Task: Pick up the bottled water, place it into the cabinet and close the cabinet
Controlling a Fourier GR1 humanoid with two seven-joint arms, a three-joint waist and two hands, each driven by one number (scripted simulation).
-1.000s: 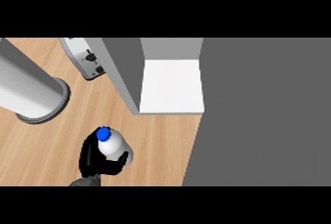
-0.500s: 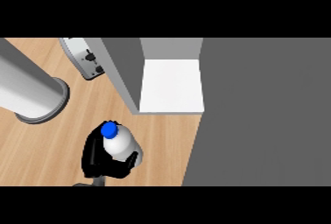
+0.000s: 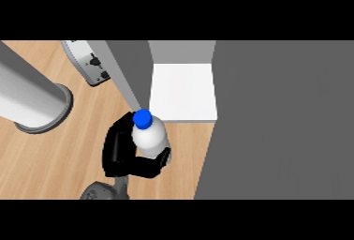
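Just below the cabinet's open front, the left hand (image 3: 128, 157) curls its black fingers around the bottled water (image 3: 149, 136), holding it upright above the wooden tabletop (image 3: 48, 159), blue cap nearly at the white cabinet shelf (image 3: 183, 91). Pickup looks done; placing the bottle inside and closing the grey cabinet door (image 3: 128, 75) remain. A grey cylinder (image 3: 31, 101) stands at the left. No right hand shows.

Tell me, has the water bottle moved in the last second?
Yes. The bottle, held in the hand, has travelled up the view toward the open cabinet's white shelf.
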